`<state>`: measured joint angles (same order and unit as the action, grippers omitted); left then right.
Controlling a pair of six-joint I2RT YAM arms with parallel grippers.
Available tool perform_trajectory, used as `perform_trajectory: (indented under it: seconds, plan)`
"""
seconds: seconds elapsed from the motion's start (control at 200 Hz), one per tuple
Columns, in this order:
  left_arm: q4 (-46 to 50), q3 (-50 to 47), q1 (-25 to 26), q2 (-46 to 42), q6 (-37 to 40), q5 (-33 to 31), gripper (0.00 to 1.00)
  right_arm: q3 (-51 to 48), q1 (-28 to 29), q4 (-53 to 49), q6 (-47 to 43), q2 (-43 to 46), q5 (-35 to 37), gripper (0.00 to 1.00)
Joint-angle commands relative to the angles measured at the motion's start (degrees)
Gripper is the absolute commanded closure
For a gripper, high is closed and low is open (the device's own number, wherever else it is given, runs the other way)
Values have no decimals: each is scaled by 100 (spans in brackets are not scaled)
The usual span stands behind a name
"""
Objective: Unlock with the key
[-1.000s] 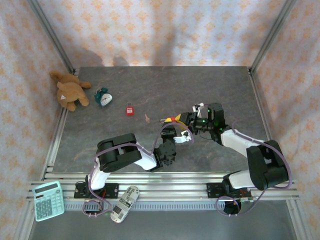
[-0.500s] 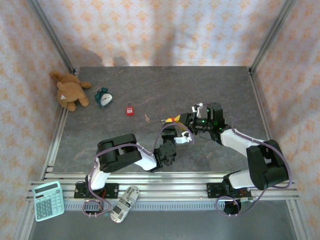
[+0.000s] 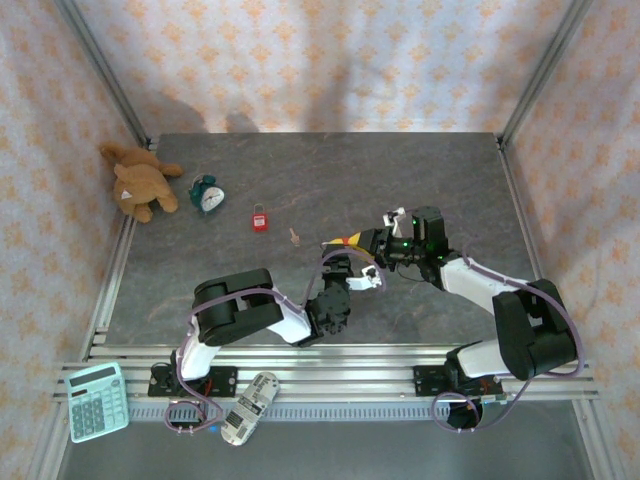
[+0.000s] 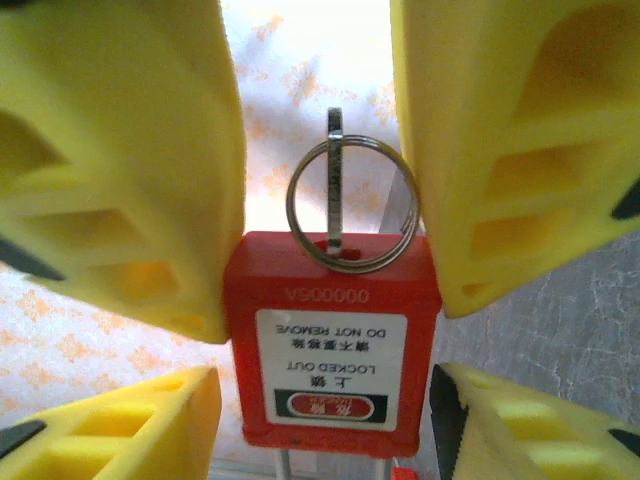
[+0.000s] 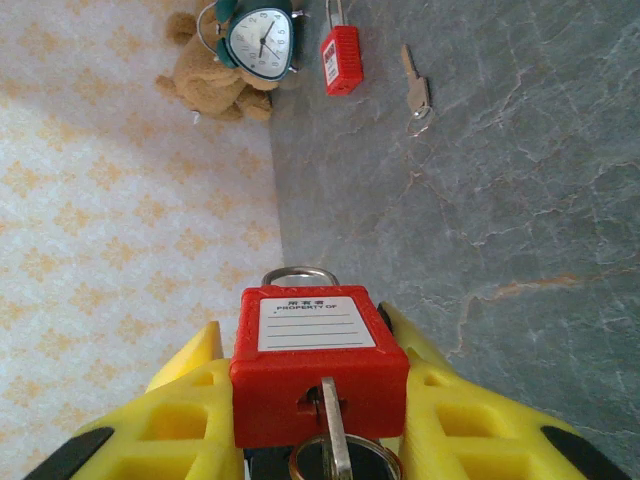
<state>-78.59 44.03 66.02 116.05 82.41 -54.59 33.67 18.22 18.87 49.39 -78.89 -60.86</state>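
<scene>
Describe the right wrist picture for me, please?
The right hand grips a red padlock with a ringed key in its keyhole. Beyond, on the grey table: a second padlock, a loose key, a clock, a teddy.

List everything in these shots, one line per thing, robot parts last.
table: 1, grey marbled, under everything
held padlock: 1, red, gripped mid-table
key with ring: 1, silver, inserted in the held padlock
table padlock: 1, red, lying left of centre
loose key: 1, metal, just right of the table padlock
alarm clock: 1, teal, far left
teddy bear: 1, brown, far-left corner, beside the alarm clock
calculator: 1, pale green, near-left corner on the front rail
remote control: 1, light grey, front rail
left gripper: 1, yellow fingers, open around the held padlock
right gripper: 1, yellow fingers, shut on the held padlock
</scene>
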Motion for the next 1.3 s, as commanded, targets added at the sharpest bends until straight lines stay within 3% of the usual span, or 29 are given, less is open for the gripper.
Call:
perform_trajectory:
  seconds: [0.0,0.125,0.355,0.49,0.571,0.631,0.686,0.741,1.041,1.296]
  plan:
    - [-219,-144,69,-291,-163,27,30,261,15,-71,-259,127,113,68]
    - [-223,-253,95,-401,-183,34,23,348,13,-191,-364,111,184,68]
    - [51,-505,139,-961,-371,51,19,568,-31,-497,-646,75,319,69]
    - [1559,-632,113,-1864,-1190,195,20,654,-38,-650,-830,78,392,69]
    - [3524,-468,21,-2631,-2287,467,21,682,-48,-719,-893,76,432,69]
    - [5496,-174,-110,-3284,-3491,1161,20,706,-47,-782,-965,76,462,69]
    - [7385,326,-405,-3746,-4596,2337,21,718,-47,-815,-1024,74,491,69]
    - [8258,683,-760,-3994,-5405,3157,23,728,-47,-851,-1070,55,492,69]
    - [9589,1018,-2054,-4478,-5547,6152,26,729,-45,-1155,-1448,134,644,70]
    - [10096,1545,-2439,-3897,-4896,7163,28,712,132,-1332,-1696,146,761,70]
